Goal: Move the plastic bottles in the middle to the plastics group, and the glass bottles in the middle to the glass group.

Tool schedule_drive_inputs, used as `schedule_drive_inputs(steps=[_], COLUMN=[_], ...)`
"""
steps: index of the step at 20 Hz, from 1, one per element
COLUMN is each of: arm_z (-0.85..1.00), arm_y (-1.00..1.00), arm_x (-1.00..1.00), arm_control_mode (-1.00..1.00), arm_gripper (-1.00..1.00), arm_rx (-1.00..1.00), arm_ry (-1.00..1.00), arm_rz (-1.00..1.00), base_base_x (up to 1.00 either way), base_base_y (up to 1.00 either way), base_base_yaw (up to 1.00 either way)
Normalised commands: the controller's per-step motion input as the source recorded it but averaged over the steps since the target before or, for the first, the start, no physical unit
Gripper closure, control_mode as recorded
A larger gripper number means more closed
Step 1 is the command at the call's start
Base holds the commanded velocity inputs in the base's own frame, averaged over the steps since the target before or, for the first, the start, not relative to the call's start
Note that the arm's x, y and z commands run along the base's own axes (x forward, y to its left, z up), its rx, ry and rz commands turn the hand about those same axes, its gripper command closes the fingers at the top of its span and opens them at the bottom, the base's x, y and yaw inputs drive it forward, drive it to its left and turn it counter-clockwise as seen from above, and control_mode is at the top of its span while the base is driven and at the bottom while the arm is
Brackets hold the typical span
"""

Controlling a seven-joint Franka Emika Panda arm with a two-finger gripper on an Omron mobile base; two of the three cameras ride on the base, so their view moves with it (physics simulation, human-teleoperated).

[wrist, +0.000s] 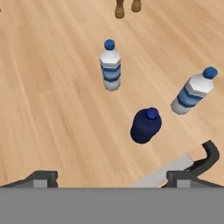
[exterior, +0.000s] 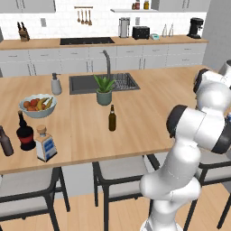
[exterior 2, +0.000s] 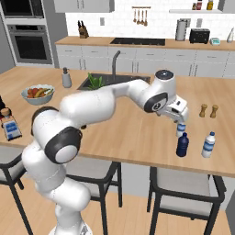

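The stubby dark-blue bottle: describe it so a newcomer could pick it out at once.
Start at the wooden island counter and go to its right end, in front of the two small wooden shakers. There the dark-blue bottle stands upright, close beside two white bottles with blue labels. It is the shortest of the three, round-bodied and dark all over.

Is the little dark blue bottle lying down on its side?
No, the little dark blue bottle stands upright on the counter, cap up, beside a white bottle.
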Motion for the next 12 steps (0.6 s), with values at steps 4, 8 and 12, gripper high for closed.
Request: schedule_drive_inputs(steps=[4, 8, 12], arm_z=[0.53, 0.44, 0.26], arm_y=[0.9, 1.0, 1.0], arm_x=[-0.27, -0.09, -0.07], arm_control_mode=[-1.0, -1.0, -1.0], arm_gripper=[-1.0, -1.0, -1.0], arm_rx=[0.0, 0.0, 0.0], arm_ry=[0.0, 0.0, 0.0], arm_rz=[0.17, 0.23, 0.29], base_base_x=[0.0, 0.0, 0.0], base_base_y=[0.0, 0.0, 0.0], base_base_yaw=[0.0, 0.0, 0.0])
